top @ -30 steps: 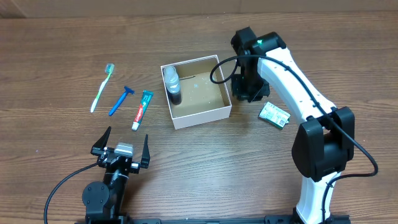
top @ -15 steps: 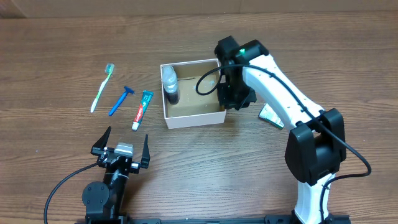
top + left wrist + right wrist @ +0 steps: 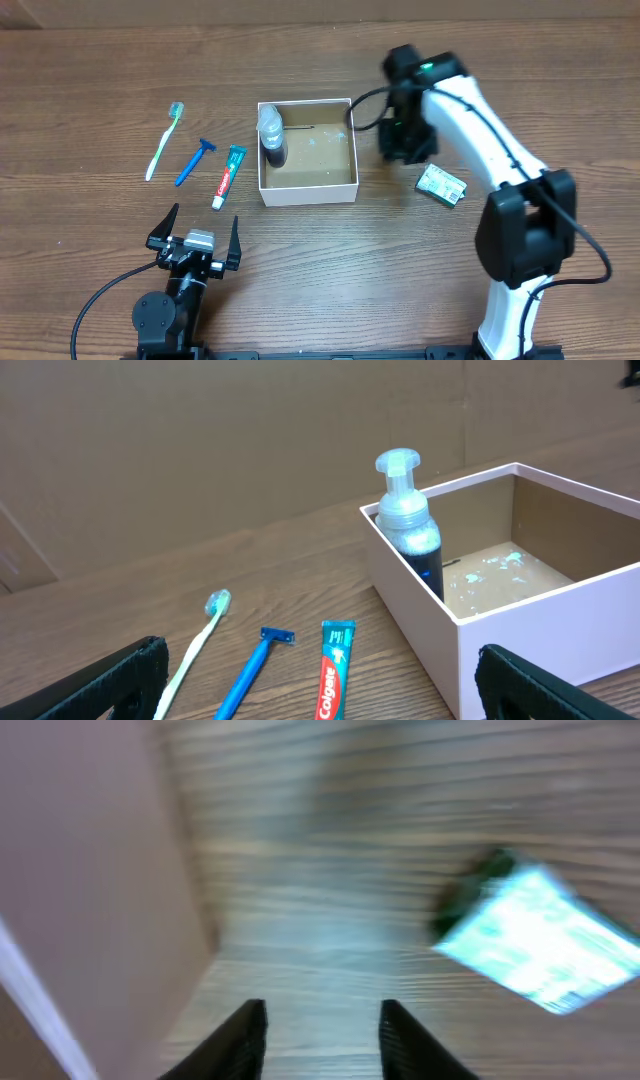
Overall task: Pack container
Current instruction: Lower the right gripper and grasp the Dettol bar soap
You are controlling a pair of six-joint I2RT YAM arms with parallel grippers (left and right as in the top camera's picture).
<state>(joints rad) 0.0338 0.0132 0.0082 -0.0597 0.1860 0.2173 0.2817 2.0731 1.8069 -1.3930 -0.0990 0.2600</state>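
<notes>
The container (image 3: 307,190), a small square white-walled box with a brown floor, sits at table centre and also shows in the left wrist view (image 3: 470,618). A pump bottle (image 3: 272,133) stands in its left side, also in the left wrist view (image 3: 408,520). My right gripper (image 3: 405,150) is open and empty just right of the box, its fingertips (image 3: 320,1040) over bare wood beside the box wall (image 3: 90,900). A green-and-white packet (image 3: 441,184) lies to its right, also in the right wrist view (image 3: 535,945). My left gripper (image 3: 194,232) is open and empty near the front edge.
A green toothbrush (image 3: 165,141), a blue razor (image 3: 194,162) and a toothpaste tube (image 3: 229,176) lie in a row left of the box. They also show in the left wrist view: toothbrush (image 3: 200,635), razor (image 3: 255,665), toothpaste (image 3: 332,675).
The box has shifted left and squared up with the table. My right gripper pushed against its right wall, then drew back to the right, clear of the box. The left arm has not moved.
</notes>
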